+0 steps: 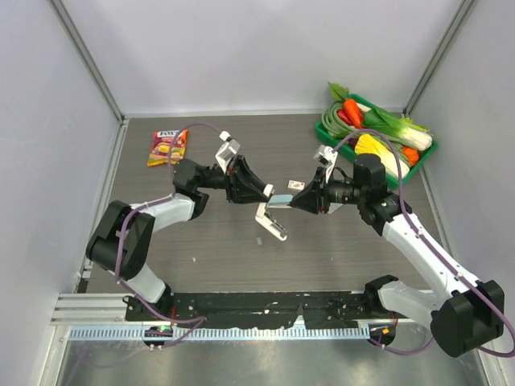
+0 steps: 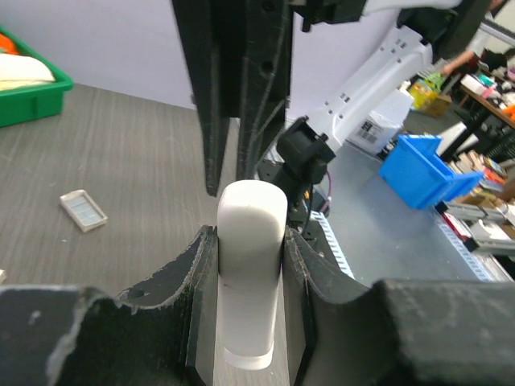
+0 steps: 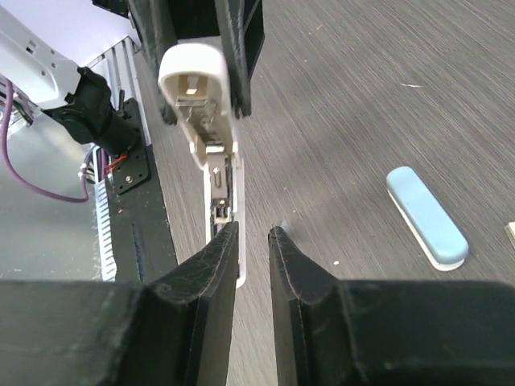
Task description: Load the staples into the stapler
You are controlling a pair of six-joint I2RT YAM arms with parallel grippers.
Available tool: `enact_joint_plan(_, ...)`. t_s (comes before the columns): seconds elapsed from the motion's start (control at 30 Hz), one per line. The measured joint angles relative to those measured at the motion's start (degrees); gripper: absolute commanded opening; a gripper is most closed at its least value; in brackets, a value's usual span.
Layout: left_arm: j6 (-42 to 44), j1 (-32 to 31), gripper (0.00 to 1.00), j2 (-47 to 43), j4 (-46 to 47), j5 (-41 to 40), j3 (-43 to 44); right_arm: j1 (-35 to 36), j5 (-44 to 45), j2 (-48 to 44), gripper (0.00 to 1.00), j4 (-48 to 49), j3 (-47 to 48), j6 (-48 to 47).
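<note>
ok so here's where it's at: the left tool is pressed onto the rounded cap of the white stapler, one finger on each side, holding it hinged open over the middle of the counter; in the right wrist view the open metal channel runs lengthwise from that cap toward the front, past the right tool's tips, so the two tools face each other across the stapler's long axis; the right tool is only a sliver apart, there's bare counter showing through the gap and nothing pinched in it; its fingertips are clear of the stapler, some way behind the end of the stapler's lower part; the staples are a tiny whitish box lying flat on the counter, off on the far side of the white stapler and just beside the right tool, with neither tool on it; from the top view it's clearly nearer the right arm, and the left one is busy as the clamp anyway; its long axis looks skewed against the channel, but it's too small to say more; there's also a blue stapler lying on the counter between the white one and the box, not in play as far as I can judge; can't make out whether a strip is sitting in the channel, too small and blurry; my guess is the next bit hinges on the right tool going the far way for that box and then lining up with a pretty narrow channel, so a small misalignment could jam it
</note>
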Motion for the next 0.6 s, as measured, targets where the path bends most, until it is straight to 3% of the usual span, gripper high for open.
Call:
enact_joint_plan(0.17,0.2,-0.7,0.00,-2.0,0.0,3.6,-0.9,0.4,0.8,0.1,0.28,0.4,-0.8,-0.9)
enact_joint_plan(0.3,-0.8,2.3,0.00,-7.0,-0.2,7.6,-1.0,1.0,5.4,1.4,0.32,-2.3,-0.8,-6.2)
enact_joint_plan(0.43,-1.7,10.7,0.00,-15.3,0.1,10.0,-4.0,4.1,12.5,4.1,0.38,-5.0,-0.8,-11.8)
enact_joint_plan(0.6,-1.8,27.3,0.00,-26.1,0.2,10.6,-12.1,15.0,20.0,9.3,0.44,-9.5,0.7,-21.1)
